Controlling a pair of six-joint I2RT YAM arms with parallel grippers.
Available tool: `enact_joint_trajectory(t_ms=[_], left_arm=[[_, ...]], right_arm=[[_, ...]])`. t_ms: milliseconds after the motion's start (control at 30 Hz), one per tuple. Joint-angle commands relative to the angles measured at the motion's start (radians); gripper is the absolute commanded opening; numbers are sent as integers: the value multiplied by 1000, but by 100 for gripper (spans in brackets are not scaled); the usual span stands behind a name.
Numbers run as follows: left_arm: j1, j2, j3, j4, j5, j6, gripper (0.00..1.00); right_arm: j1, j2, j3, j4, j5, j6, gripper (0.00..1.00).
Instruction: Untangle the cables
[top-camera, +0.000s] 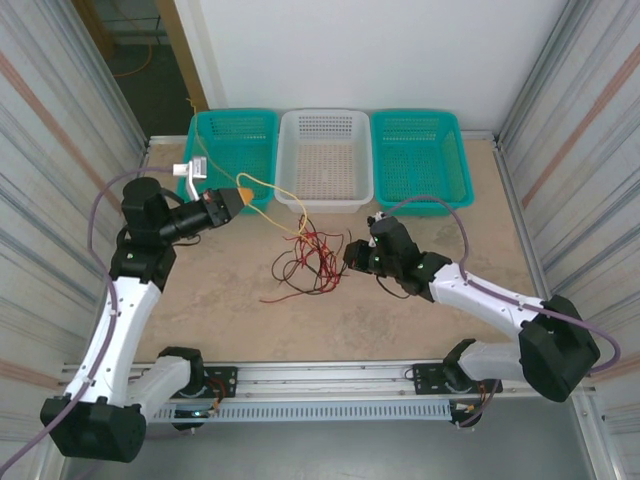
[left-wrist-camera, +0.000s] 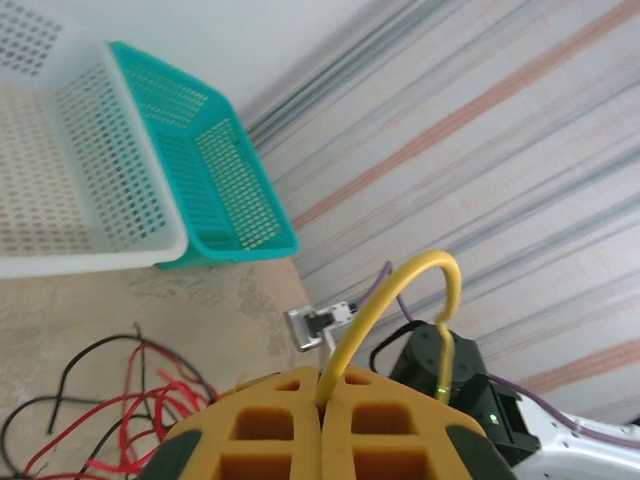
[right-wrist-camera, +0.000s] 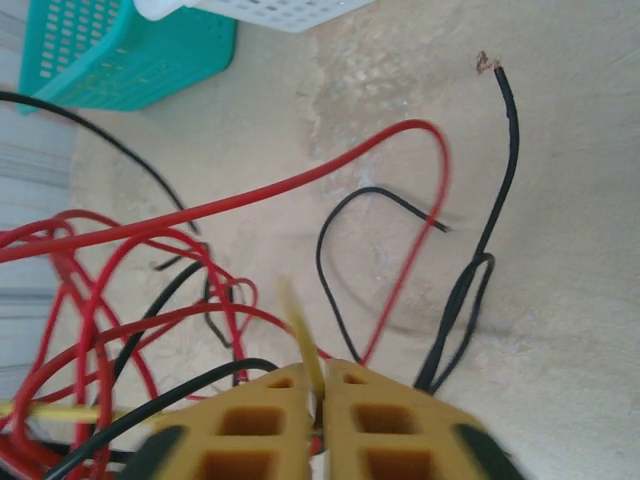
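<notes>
Draw the yellow cable (top-camera: 272, 192) out slowly, keeping both grips apart so it slides free of the red and black cables (top-camera: 312, 262), which lie knotted on the bench (top-camera: 200, 290) just in front of the white basket (top-camera: 323, 160). Your right end effector (top-camera: 351, 255), low before that basket's right corner, is clenched on 1 yellow strand. Your left end effector (top-camera: 244, 197), raised off its left corner, pinches the other stretch.

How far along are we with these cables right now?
Nothing looks finished: no cable lies free of the rest. In hand: the left gripper is shut on the yellow cable, stretched away from the others; the right gripper pinches it too, at its other end. Left: the red and black cables lie knotted together on the table.
</notes>
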Motion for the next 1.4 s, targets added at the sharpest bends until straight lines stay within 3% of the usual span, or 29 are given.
enact_joint_trajectory(t_ms=[0,100,267,500,767,900,967,1067,1200,1367], left_arm=[[-28,-31,131,109,66,33,0],[-132,-4,195,12,57,140,0],[-260,31,239,8,27,197,0],[-263,71,280,45,-9,186,0],[-257,140,366,55,-142,226,0],[-257,168,407,106,-169,186,0],[-258,178,427,112,-164,183,0],[-256,180,448,87,-178,208,0],[-235,190,480,32,-210,235,0],[-146,216,543,-105,-408,241,0]], right_arm=[[9,-33,81,-256,139,-143,40],[0,-71,168,-300,131,-225,60],[38,-65,264,-183,-24,-259,77],[141,17,268,32,-197,-229,77],[204,174,141,109,-129,-108,69],[199,263,144,4,-25,-62,57],[169,287,123,-10,-11,-17,42],[122,296,99,-26,-7,29,31],[95,279,95,-77,10,25,30],[88,172,86,-124,33,-28,45]])
